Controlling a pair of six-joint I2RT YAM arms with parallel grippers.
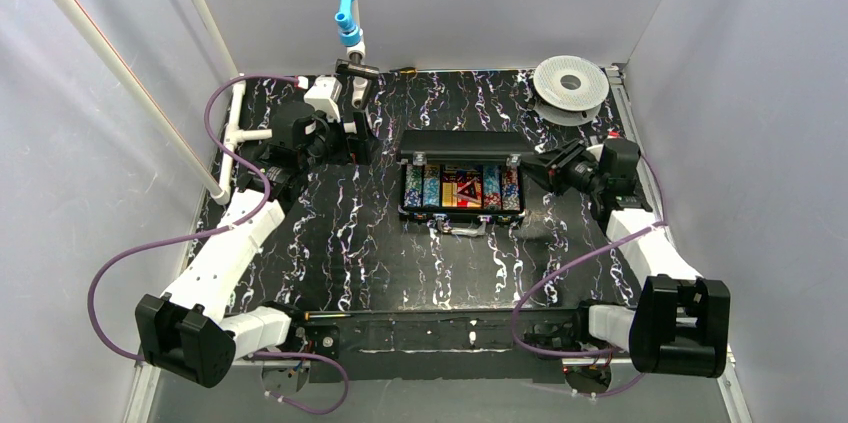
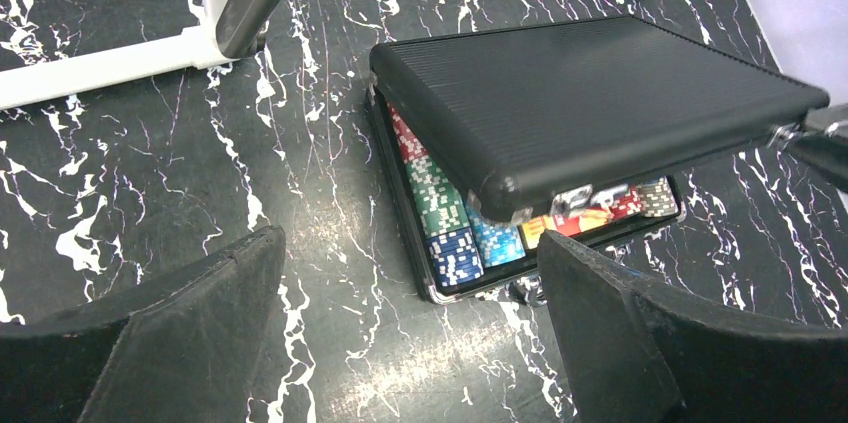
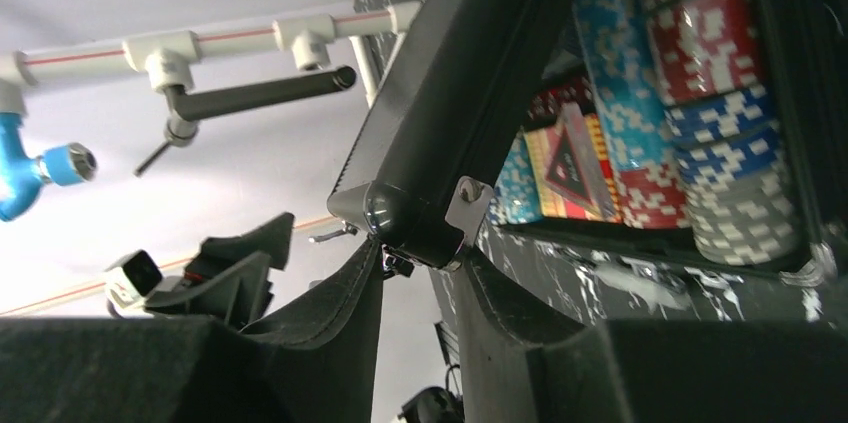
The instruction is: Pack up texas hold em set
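The packing looks nearly done. The case lies mid-tabletop with its tray filled: rows of chips stand on edge along both sides, and what look like card decks sit between them. I can see no loose set pieces out on the tabletop in the top view. The only other object there is the spool at the far right corner, well apart from the case.

What is left, by my reading, is the closing. The lid is hinged at the far edge and hangs tilted over the tray, part way down. Chips show under its near edge in the left wrist view, so it is not yet seated.

The right gripper is closed on the lid's right-hand corner, a finger on either side of the rounded edge — it is what holds the lid at that angle. The left gripper is spread wide and has hold of nothing. It hangs above the tabletop to the left of the case, facing it.

So the contents are in. Lowering the lid flat and securing it remain — and whether anything in the tray stands too high for the lid to seat cannot be told from here.
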